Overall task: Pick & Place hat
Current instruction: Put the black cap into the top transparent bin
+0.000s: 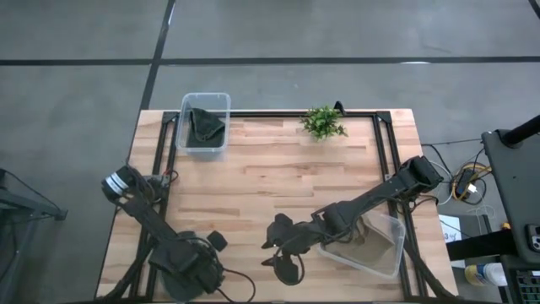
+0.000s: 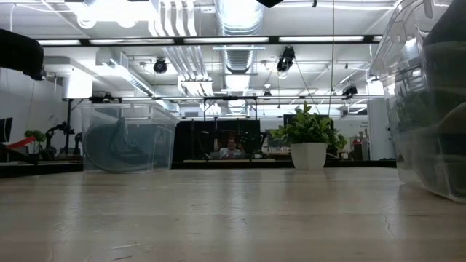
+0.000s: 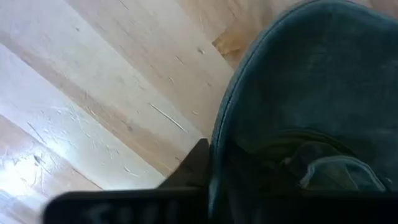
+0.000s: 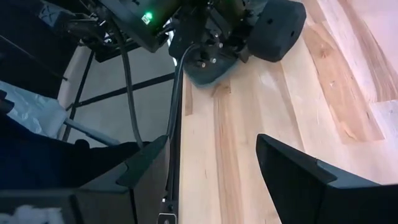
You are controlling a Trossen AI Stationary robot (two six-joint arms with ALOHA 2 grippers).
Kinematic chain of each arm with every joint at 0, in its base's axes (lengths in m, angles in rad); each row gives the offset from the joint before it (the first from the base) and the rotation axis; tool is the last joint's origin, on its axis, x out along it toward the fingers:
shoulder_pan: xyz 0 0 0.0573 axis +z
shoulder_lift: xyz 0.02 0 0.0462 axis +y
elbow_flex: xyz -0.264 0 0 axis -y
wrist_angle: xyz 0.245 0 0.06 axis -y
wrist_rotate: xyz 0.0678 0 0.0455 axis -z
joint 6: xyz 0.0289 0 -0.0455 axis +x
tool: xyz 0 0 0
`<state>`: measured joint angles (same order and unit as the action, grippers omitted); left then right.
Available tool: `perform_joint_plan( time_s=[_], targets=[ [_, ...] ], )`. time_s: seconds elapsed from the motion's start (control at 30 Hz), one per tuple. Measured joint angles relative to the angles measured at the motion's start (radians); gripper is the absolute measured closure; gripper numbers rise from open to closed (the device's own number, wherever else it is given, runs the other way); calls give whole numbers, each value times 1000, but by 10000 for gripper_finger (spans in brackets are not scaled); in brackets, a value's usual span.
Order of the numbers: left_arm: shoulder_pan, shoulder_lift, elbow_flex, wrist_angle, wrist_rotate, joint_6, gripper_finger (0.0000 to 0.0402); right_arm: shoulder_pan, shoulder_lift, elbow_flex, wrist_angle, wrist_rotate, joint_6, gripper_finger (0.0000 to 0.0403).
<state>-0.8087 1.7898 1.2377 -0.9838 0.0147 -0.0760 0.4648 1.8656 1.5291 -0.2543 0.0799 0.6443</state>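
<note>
A dark teal hat (image 3: 311, 93) lies on the wooden table (image 1: 278, 177) near its near edge. In the right wrist view the hat (image 4: 208, 73) shows under my left gripper (image 4: 211, 43), which points down and is shut on it. In the high view my left arm (image 1: 190, 266) covers the hat. My right gripper (image 4: 212, 140) stands open above the table to the right of the hat, fingers slanting down toward it, nothing between them; in the high view it (image 1: 283, 245) is near the front middle. My left gripper comes at the hat from above, pointing down. One finger (image 3: 193, 168) lies against the outer side of the hat's edge (image 3: 219, 140); the hat's cloth hides the other finger. The hat's lower part rests on the table.
A clear bin (image 1: 205, 124) at the far left holds another dark hat. A potted plant (image 1: 322, 122) stands at the far edge. A second clear bin (image 1: 375, 245) sits at the near right under my right arm. The middle of the table is bare wood.
</note>
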Motion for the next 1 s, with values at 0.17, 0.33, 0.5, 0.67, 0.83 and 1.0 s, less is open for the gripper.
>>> perform_joint_plan(
  time_s=[0.17,0.33,0.5,0.67,0.83,1.0],
  targets=[
    [10,-26,2,-20,-18,-30,393,0,0,0,0,0,-5,170],
    [28,-81,10,-105,-165,-76,397,0,0,0,0,0,-26,170],
    [55,-171,11,-154,-289,-118,399,0,0,0,0,0,-86,170],
    [69,-285,20,-182,-399,-144,400,0,0,-1,0,16,-155,170],
    [75,-416,33,-177,-472,-191,400,0,0,-1,-1,123,-214,170],
    [87,-508,34,-176,-538,-228,400,-13,0,0,5,277,-241,170]
  ],
)
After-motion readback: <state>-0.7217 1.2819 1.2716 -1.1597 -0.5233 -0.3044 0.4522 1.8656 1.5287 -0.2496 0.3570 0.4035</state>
